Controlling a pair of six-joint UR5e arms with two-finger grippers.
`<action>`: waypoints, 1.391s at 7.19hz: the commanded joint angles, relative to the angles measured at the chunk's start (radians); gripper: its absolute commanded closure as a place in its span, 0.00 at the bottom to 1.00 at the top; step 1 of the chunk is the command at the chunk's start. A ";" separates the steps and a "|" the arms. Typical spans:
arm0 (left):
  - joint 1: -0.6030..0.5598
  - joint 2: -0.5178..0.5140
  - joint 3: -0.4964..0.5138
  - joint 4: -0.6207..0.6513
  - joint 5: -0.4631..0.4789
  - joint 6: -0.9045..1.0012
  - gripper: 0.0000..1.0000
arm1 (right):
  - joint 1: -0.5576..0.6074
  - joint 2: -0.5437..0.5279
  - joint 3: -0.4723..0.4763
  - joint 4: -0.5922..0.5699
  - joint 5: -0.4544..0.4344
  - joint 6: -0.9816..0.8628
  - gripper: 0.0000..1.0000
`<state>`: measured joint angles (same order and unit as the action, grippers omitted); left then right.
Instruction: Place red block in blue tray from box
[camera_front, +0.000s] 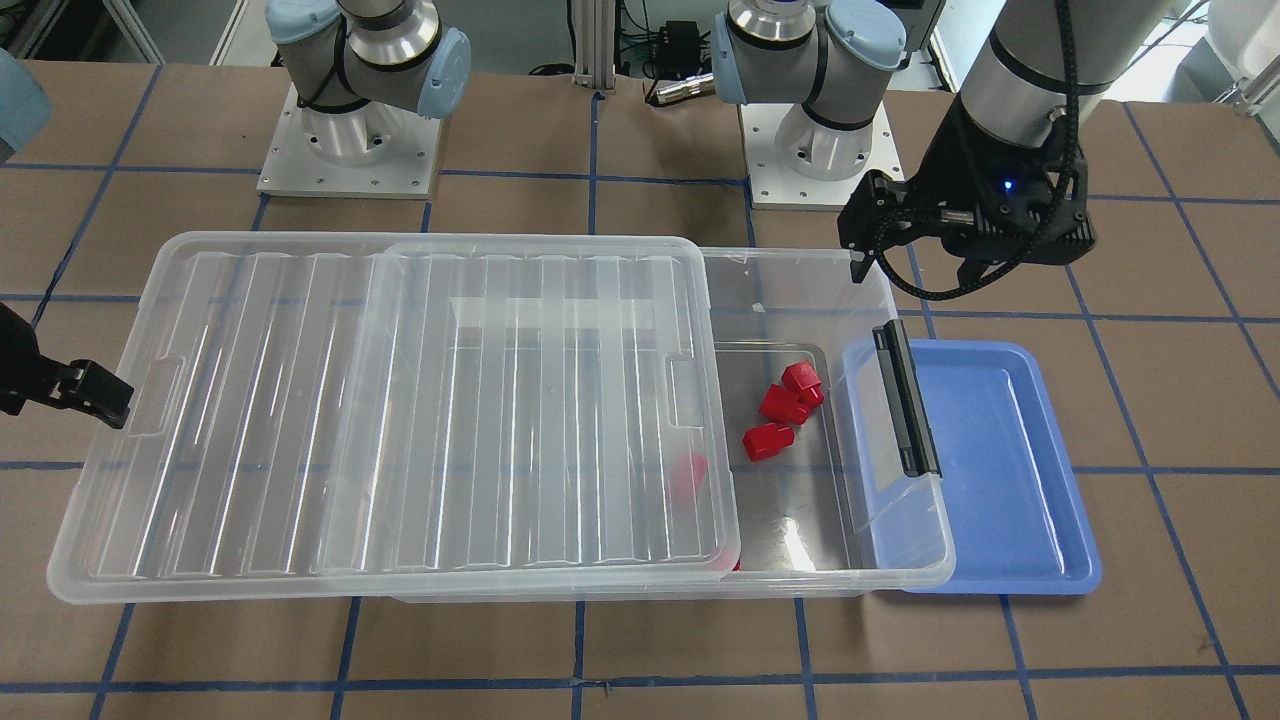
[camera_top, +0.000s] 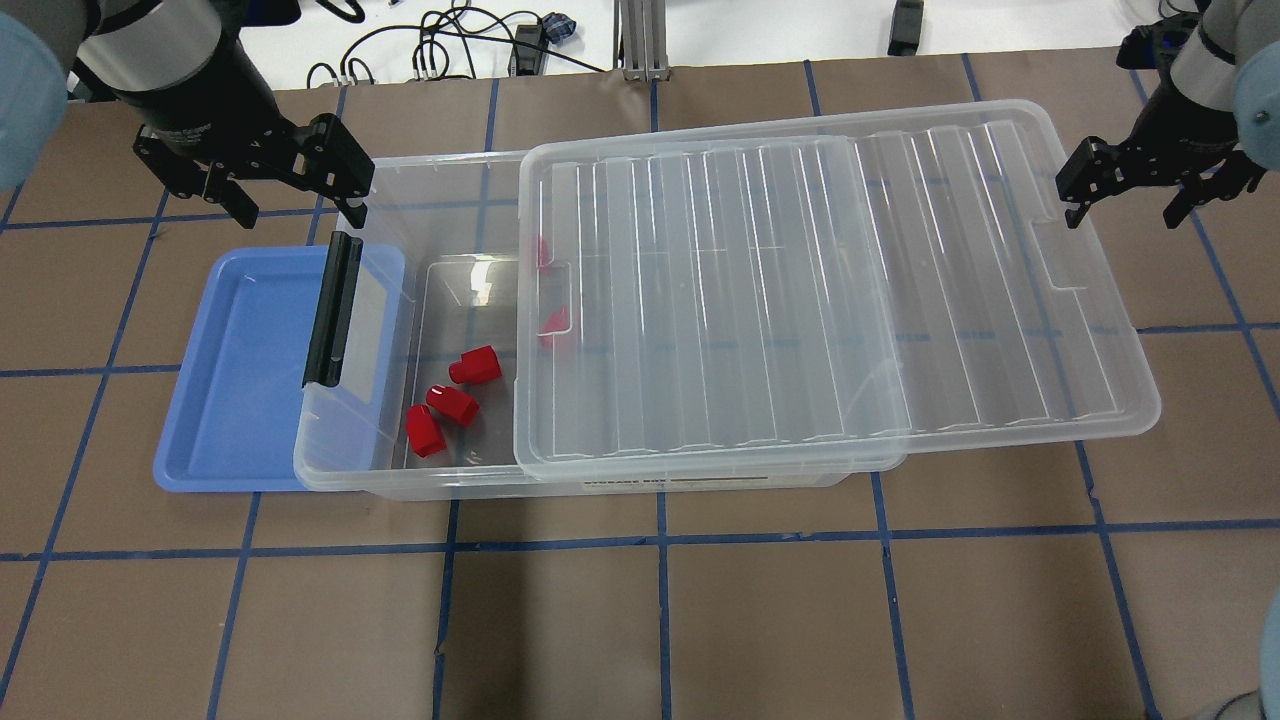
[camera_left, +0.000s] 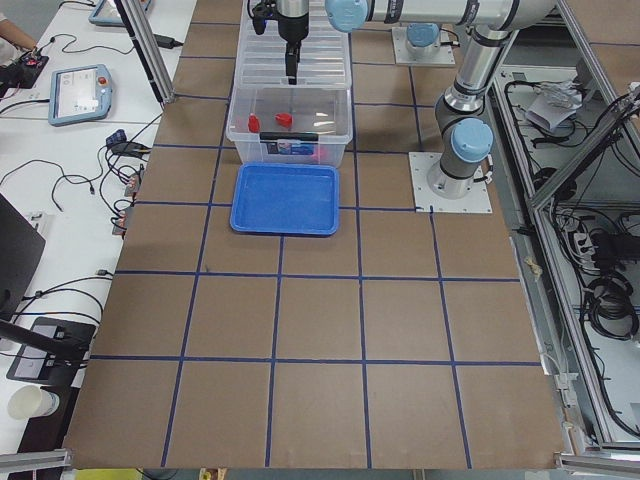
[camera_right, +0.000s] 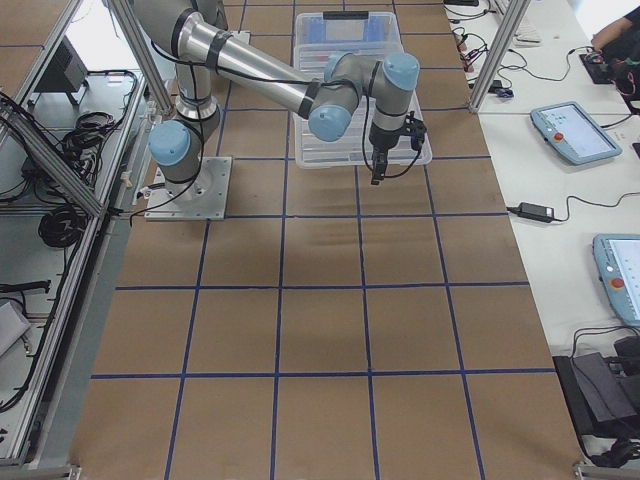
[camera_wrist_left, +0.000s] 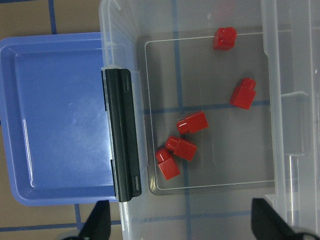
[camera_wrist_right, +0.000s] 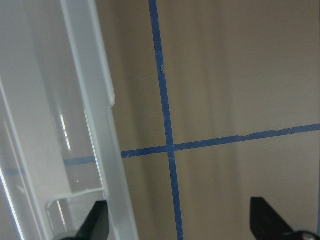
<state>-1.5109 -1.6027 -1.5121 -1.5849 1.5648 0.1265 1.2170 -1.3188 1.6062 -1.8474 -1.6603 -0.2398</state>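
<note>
The clear box (camera_top: 400, 478) lies along the table with its ribbed lid (camera_top: 800, 290) slid toward my right, so the end by the black latch (camera_top: 333, 310) is uncovered. Three red blocks (camera_top: 452, 402) lie close together in the uncovered end, also seen in the left wrist view (camera_wrist_left: 181, 148). Two more (camera_wrist_left: 243, 93) lie near or under the lid's edge. The blue tray (camera_top: 240, 370) is empty, with the box's latch end over its edge. My left gripper (camera_top: 298, 205) is open and empty above the box's far corner. My right gripper (camera_top: 1122, 210) is open and empty beside the lid's far end.
The lid (camera_front: 400, 400) overhangs the box on my right side. Brown table with blue tape lines (camera_top: 660, 530) surrounds the box. Both arm bases (camera_front: 350, 140) stand behind the box. The right wrist view shows the lid's edge (camera_wrist_right: 95, 125) and bare table.
</note>
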 joint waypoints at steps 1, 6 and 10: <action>-0.023 -0.012 -0.019 0.005 0.008 0.016 0.00 | -0.001 0.001 0.000 -0.001 -0.004 0.000 0.00; -0.055 -0.109 -0.193 0.232 -0.003 -0.005 0.00 | -0.001 0.003 0.000 -0.006 -0.019 0.000 0.00; -0.061 -0.143 -0.289 0.295 -0.006 -0.005 0.00 | -0.001 0.004 0.009 -0.036 -0.039 -0.004 0.00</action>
<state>-1.5701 -1.7355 -1.7786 -1.3008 1.5598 0.1203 1.2165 -1.3151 1.6118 -1.8747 -1.6952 -0.2420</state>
